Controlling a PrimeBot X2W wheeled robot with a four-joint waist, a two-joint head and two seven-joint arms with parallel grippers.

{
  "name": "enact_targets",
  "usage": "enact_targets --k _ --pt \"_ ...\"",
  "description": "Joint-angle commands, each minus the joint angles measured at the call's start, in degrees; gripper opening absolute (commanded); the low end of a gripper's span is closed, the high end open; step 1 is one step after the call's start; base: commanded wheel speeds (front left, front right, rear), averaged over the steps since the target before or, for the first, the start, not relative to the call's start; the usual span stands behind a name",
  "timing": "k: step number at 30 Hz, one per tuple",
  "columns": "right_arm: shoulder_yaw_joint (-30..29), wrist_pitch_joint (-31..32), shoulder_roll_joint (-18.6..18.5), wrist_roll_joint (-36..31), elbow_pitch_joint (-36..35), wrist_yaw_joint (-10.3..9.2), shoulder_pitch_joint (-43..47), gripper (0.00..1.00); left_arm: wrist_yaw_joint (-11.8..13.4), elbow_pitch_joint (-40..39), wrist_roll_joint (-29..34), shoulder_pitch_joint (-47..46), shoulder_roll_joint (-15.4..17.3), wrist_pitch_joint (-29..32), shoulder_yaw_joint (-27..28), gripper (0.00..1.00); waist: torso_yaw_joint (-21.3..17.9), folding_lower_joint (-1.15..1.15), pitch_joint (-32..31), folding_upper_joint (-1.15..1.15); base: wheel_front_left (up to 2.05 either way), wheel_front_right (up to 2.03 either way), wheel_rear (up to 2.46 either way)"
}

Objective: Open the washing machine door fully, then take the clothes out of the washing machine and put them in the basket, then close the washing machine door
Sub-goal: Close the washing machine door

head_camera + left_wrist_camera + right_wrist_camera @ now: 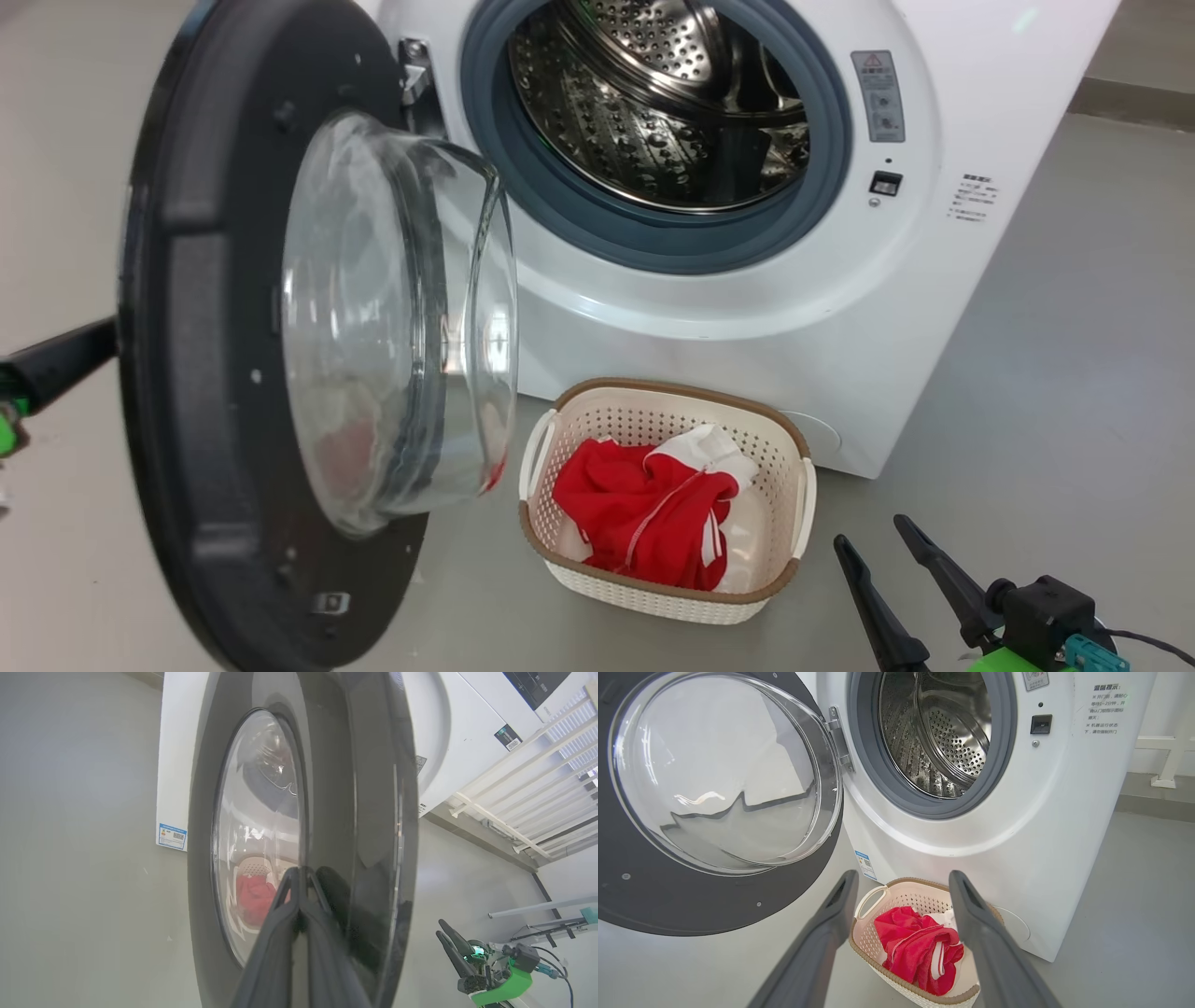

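Behind the open door point(187, 420), left gripper point(301, 871) pressed together at its glossy face; right gripper point(903, 877) spread near the basket point(866, 940) of clothes point(915, 947). I judge door stiff, slick: push rim point(373, 812), not glass point(257, 812).

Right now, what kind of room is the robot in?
Probably a laundry room, or a test space set up like one. A big white washing machine stands on a bare grey floor, and a basket holding red clothes sits right in front of it.
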Motion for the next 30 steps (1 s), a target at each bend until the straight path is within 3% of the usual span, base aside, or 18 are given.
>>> enact_targets --k 1,9,15,30 --pt "0.84 -0.37 -0.62 -0.38 -1.52 0.36 -0.89 1.00 -0.41 -3.11 -1.20 -1.27 1.88 -0.58 1.42 0.00 -0.93 0.00 0.40 0.00 0.00 0.00 0.00" --pt "0.28 -0.37 -0.34 -0.49 -1.69 0.36 -1.77 1.00 -0.41 -8.49 -1.99 -2.59 0.17 -2.54 -2.96 0.00 -4.32 0.00 1.69 0.00 0.00 0.00 0.00" --pt "-0.29 -0.37 0.06 -0.69 -1.89 0.36 -2.69 1.00 -0.41 -11.13 0.77 -4.67 -1.95 -7.08 -7.77 0.00 -8.01 0.00 3.20 0.00 0.00 0.00 0.00" --pt "-1.38 -0.37 0.90 -0.81 -2.38 0.36 -5.87 1.00 -0.41 -7.79 4.28 -12.80 -6.27 -20.71 -15.00 0.00 -15.88 0.00 8.13 0.00 0.00 0.00 0.00"
